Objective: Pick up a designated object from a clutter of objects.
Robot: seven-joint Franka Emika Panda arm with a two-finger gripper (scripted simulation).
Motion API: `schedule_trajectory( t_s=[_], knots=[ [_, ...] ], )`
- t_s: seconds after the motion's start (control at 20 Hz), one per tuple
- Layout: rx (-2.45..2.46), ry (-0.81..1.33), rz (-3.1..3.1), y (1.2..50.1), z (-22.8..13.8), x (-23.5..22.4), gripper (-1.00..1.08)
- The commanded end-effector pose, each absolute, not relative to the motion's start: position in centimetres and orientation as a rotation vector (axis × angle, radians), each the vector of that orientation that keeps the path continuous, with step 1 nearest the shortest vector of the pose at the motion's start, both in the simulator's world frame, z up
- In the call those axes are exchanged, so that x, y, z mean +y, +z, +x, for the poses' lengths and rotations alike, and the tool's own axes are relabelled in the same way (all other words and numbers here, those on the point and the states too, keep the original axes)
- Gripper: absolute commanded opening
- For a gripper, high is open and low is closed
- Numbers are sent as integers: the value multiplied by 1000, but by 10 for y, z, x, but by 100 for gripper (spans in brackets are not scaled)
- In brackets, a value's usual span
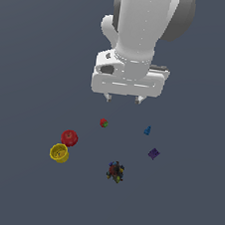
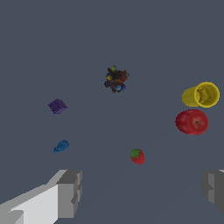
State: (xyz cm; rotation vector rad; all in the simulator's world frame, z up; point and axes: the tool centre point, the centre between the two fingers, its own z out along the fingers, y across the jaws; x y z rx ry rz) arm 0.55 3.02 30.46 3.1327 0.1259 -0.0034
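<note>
The tiny dark purple block [image 1: 153, 153] lies on the grey floor toward the exterior view's right; it also shows in the wrist view [image 2: 57, 106]. My gripper [image 1: 122, 99] hangs open and empty high above the clutter, with its fingertips [image 2: 69, 192] wide apart in the wrist view. The clutter below holds a small blue piece [image 1: 147, 130], a tiny red-green piece [image 1: 103, 123], a red round thing [image 1: 69, 138], a yellow cup-like thing [image 1: 59, 153] and a multicoloured speckled clump [image 1: 115, 171]. Nothing touches the purple block.
In the wrist view the blue piece [image 2: 61, 146] lies near the purple block, the speckled clump [image 2: 116, 79] farther off, the red-green piece [image 2: 137, 155] near the middle, and the red round thing [image 2: 191, 121] beside the yellow cup [image 2: 200, 95]. The floor [image 1: 13, 192] is flat grey.
</note>
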Motion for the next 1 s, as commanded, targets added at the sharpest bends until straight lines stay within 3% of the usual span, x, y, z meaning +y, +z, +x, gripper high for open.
schedule_trajectory(
  t_s=[0.0,0.95],
  knots=[
    [174,-5,3126,294,12,38,100],
    [844,-4,3006,134,58,170,100]
  ],
)
